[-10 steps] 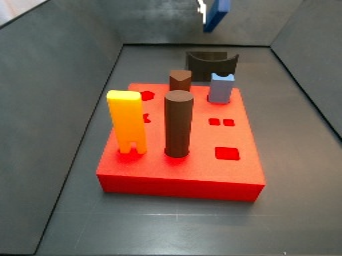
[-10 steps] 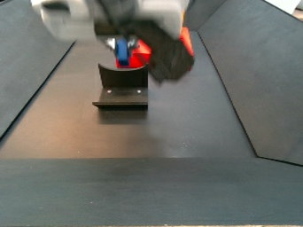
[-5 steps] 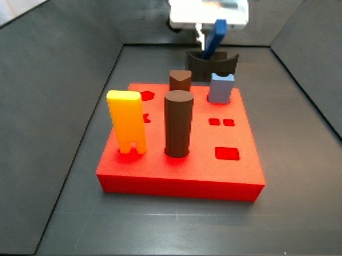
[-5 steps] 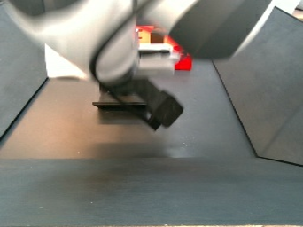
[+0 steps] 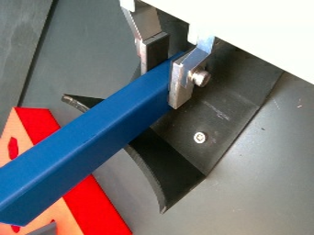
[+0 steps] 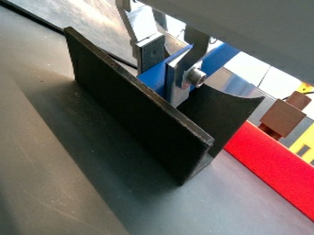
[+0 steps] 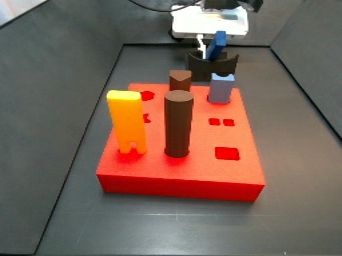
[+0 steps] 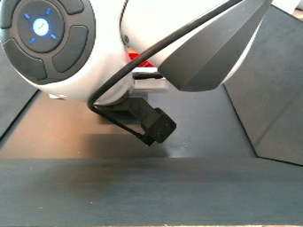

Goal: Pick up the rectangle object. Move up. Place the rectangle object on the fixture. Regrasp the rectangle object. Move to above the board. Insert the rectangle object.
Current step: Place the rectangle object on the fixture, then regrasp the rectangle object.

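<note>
The end effector (image 5: 170, 57) pinches the rectangle object (image 5: 92, 147) near one end, its 2 silver fingers (image 5: 186, 77) pressed against the bar's opposite faces in both wrist views. The dark blue bar slants down across the fixture (image 5: 196, 147), its lower length over the curved dip; whether it rests on the black block or hangs just above it is hard to tell. In a side view the end effector (image 7: 214, 40) sits at the far end of the floor, just above the fixture (image 7: 209, 66) and behind the board (image 7: 187, 140). The red board carries a brown cylinder, a brown five-sided block, a yellow-orange block (image 7: 126, 121) and a pale grey-blue peg (image 7: 221, 88). The arm (image 8: 142, 53) fills much of the upper half of a side view.
</note>
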Motion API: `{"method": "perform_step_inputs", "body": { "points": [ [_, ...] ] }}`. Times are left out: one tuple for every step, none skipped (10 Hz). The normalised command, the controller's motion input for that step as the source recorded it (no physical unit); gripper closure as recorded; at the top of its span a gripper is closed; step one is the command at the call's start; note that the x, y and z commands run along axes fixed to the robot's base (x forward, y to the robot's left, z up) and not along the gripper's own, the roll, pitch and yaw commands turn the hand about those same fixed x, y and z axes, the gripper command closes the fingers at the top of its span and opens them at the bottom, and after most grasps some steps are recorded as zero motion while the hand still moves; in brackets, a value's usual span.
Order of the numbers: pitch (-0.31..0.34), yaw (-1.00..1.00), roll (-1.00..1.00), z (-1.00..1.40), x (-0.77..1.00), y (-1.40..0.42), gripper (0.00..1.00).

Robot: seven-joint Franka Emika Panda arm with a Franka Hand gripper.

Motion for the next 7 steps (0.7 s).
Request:
{"method": "perform_step_inputs", "body": {
  "points": [
    [0.0, 0.0, 0.0, 0.0, 0.0, 0.0, 0.0],
    [0.008, 0.04, 0.0, 1.0, 0.0, 0.0, 0.0],
    [0.012, 0.05, 0.0, 1.0, -0.01, 0.0, 0.0],
    [0.03, 0.05, 0.02, 1.0, -0.03, 0.0, 0.0],
    [0.044, 0.04, 0.04, 1.0, -0.03, -0.01, 0.0],
    [0.056, 0.04, 0.04, 1.0, -0.03, -0.01, 0.0],
    [0.079, 0.02, 0.05, 0.89, -0.03, 0.0, 0.0]
  ]
}}
